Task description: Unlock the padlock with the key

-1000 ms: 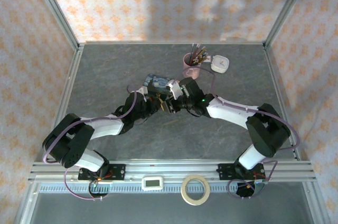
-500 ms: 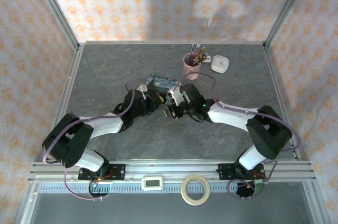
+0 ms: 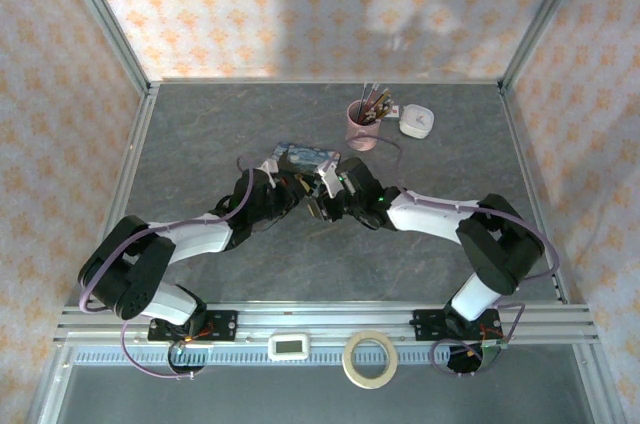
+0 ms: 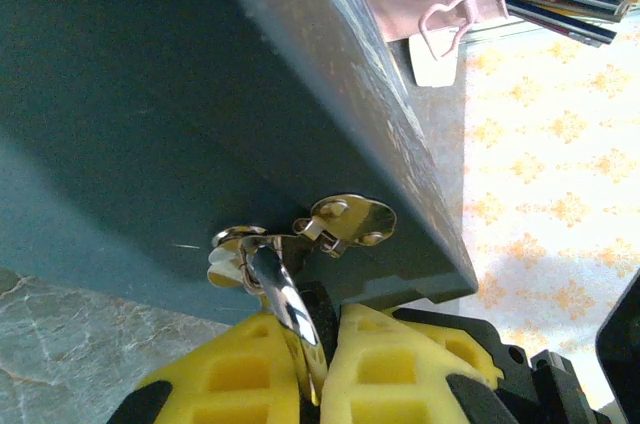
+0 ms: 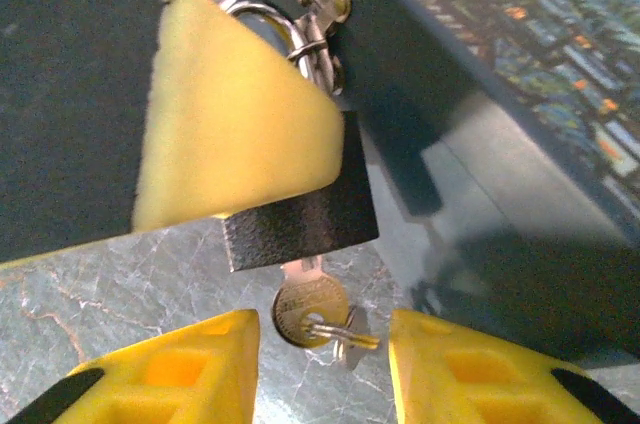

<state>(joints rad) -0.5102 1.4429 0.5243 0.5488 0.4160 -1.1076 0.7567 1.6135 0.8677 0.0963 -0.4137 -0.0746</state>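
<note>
Left fingers [image 4: 240, 369] pinch the padlock [image 5: 300, 219]; right fingers [image 5: 180, 374], spread, have moved in to flank the key [image 5: 308, 309] seated in it: gripping and turning likely come next.

Soft, even light washed the patterned back wall [image 3: 330, 4], crossed by broad grey shadows. Close up, the blue tin [image 4: 150, 94] sat in deep shade, slightly out of focus, while glare streaked the padlock [image 4: 285, 299].
</note>
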